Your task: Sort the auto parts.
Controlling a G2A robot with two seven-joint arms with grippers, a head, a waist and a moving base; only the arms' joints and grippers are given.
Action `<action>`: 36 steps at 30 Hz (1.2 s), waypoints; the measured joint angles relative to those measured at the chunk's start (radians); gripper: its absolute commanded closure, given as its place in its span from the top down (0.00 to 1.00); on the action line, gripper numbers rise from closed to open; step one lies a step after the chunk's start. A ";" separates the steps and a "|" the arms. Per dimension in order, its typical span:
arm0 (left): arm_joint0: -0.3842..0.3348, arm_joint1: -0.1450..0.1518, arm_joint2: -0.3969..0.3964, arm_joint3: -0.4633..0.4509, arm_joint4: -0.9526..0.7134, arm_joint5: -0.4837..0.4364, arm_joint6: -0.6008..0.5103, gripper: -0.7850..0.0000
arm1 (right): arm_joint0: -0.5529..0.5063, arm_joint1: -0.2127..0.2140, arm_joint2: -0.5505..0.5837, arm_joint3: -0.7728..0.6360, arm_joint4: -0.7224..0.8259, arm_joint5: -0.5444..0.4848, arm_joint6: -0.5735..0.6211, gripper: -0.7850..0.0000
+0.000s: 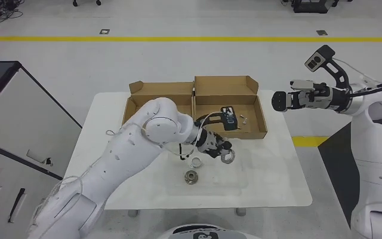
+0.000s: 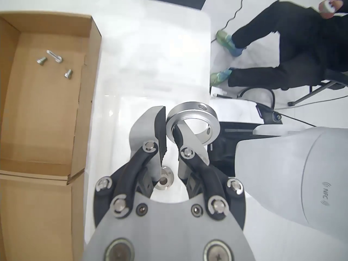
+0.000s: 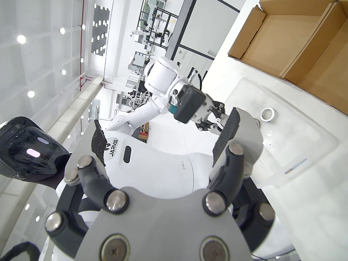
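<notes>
A flanged bushing [image 2: 169, 176] is lying on the counter [image 2: 152, 69]. Just beyond it, a shaft collar [image 2: 187, 109] is being gripped over the counter by the left end effector [image 2: 170, 127], one finger inside its bore. Farther off, the right end effector [image 1: 276, 101] is being held spread apart.

Bare table [image 1: 271, 176] lies open toward the right edge; cardboard boxes [image 1: 225, 88] wall the far side.

White table [image 1: 268, 173] with two open cardboard boxes [image 1: 225, 86] side by side and a clear tray [image 3: 299, 142] near them.
</notes>
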 measured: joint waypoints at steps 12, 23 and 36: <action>0.139 0.085 -0.256 -0.138 -0.258 -0.249 0.239 0.00 | 0.000 0.000 0.000 0.000 0.000 0.000 0.000 1.00; 0.006 0.131 -0.197 -0.151 -0.390 -0.459 0.452 0.00 | 0.000 0.000 0.000 0.000 0.000 0.000 0.000 1.00; -0.047 0.140 -0.232 -0.309 -0.679 -0.460 0.451 0.00 | 0.000 0.000 0.000 0.000 0.000 0.000 0.000 1.00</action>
